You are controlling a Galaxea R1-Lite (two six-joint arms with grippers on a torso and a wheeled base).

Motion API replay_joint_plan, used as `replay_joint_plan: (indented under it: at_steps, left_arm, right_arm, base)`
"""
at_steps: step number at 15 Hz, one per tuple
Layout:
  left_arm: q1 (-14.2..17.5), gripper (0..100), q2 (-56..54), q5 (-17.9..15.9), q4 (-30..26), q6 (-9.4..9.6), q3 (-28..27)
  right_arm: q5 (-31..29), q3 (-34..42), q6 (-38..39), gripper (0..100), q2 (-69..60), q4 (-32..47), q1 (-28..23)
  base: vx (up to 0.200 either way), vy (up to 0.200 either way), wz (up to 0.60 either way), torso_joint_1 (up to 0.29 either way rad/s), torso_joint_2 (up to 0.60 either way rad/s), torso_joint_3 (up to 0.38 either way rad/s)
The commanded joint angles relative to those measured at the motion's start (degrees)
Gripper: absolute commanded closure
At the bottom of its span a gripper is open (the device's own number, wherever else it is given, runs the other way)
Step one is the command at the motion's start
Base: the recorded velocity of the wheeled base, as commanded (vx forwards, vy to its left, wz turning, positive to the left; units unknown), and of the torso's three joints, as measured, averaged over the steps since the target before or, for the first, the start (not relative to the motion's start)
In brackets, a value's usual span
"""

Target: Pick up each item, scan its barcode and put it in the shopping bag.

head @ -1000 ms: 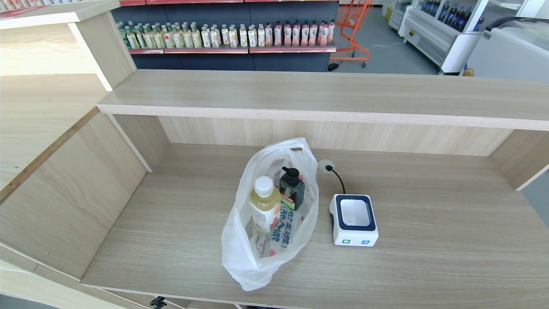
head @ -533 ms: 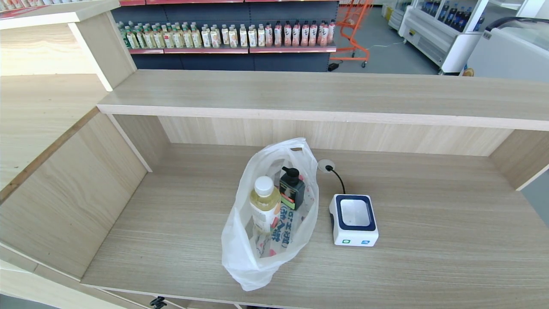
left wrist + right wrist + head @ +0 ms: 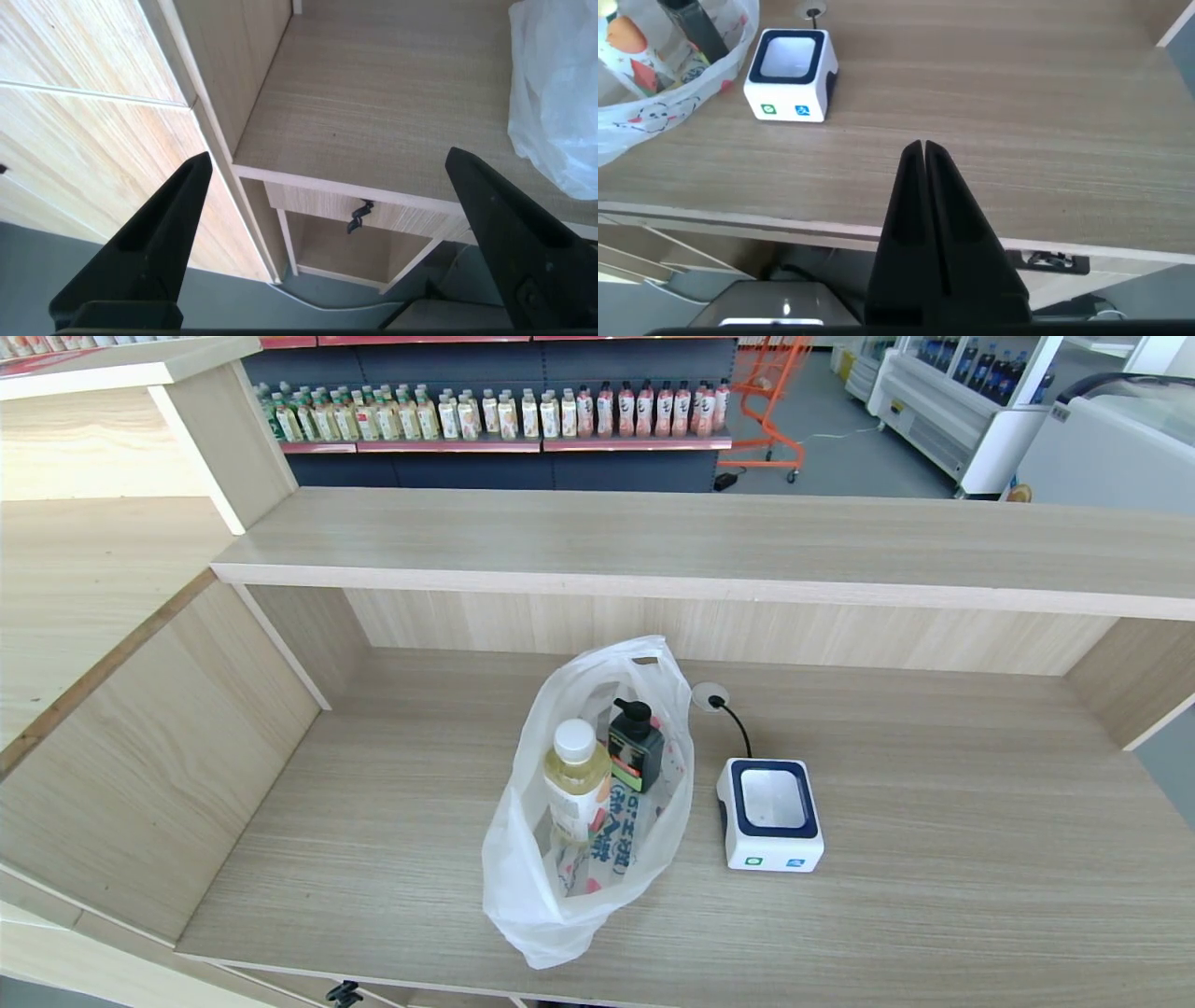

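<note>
Unchanged from before: shopping bag [image 3: 523, 896] holding bottle [image 3: 577, 784] and pump bottle [image 3: 636, 742] mid-front of desk [image 3: 980, 859], scanner [image 3: 770, 812] just beside, wide surface rightward; left gripper [image 3: 329, 157] spread off front-left corner, right gripper [image 3: 923, 147] pinched together over front edge.

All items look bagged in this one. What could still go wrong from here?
1. The thin shopping bag sags near the front edge of the counter with the drink bottle and pump bottle standing inside; a nudge could tip them or drag the bag off.
2. The cable of the scanner runs close beside the bag and might snag.
3. The open left gripper sits low, outside that edge, so it may clip it when reaching in.
</note>
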State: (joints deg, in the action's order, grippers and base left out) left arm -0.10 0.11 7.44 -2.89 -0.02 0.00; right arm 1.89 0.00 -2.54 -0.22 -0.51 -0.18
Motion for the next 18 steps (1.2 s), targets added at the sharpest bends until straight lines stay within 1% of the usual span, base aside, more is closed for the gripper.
replay_joint_plan:
  at_steps: [1,2,3,4,7,9,10,12,13,18]
  left_arm:
    - [0.01,0,-0.02,0.03,-0.01,0.02,0.0]
    - [0.01,0,-0.02,0.03,-0.01,0.02,0.0]
    - [0.01,0,-0.02,0.03,-0.01,0.82,0.0]
    - [0.01,0,-0.02,0.03,-0.01,0.99,0.0]
    - [0.01,0,-0.11,0.03,-0.01,0.9,0.0]
    - [0.01,0,-0.02,0.03,-0.01,0.73,0.0]
    - [0.01,0,-0.02,0.03,-0.01,0.99,0.0]
    - [0.01,0,-0.11,0.03,-0.01,0.99,0.0]
    - [0.01,0,-0.02,0.03,-0.01,0.73,0.0]
    - [0.01,0,-0.02,0.03,-0.01,0.73,0.0]
  right_arm:
    - [0.04,0.0,-0.01,100,0.22,-0.02,0.01]
    - [0.04,0.0,-0.01,100,0.22,-0.02,0.01]
    - [0.04,0.0,0.07,100,0.22,-0.02,0.01]
    - [0.04,0.0,-0.01,100,0.22,-0.02,0.01]
    - [0.04,0.0,-0.01,100,0.22,-0.02,0.01]
    - [0.04,0.0,-0.01,100,0.22,-0.02,0.01]
    - [0.04,0.0,-0.01,100,0.22,-0.02,0.01]
    - [0.04,0.0,-0.01,100,0.22,-0.02,0.01]
    - [0.04,0.0,-0.01,100,0.22,-0.02,0.01]
    - [0.04,0.0,-0.01,100,0.22,-0.02,0.01]
  base:
    - [0.0,0.0,0.0,0.0,0.0,0.0]
    - [0.0,-0.2,0.0,0.002,0.0,0.002]
    - [0.0,-0.2,0.0,-0.002,0.0,0.007]
    - [0.0,-0.2,0.0,0.002,0.0,0.002]
    - [0.0,-0.2,0.0,0.009,0.0,0.001]
    - [0.0,0.0,0.0,0.0,0.0,0.0]
    - [0.0,0.0,0.0,0.0,0.0,0.0]
    - [0.2,0.0,0.0,0.0,0.0,0.0]
    - [0.0,0.0,0.0,0.0,0.0,0.0]
    - [0.0,0.0,0.0,0.0,0.0,0.0]
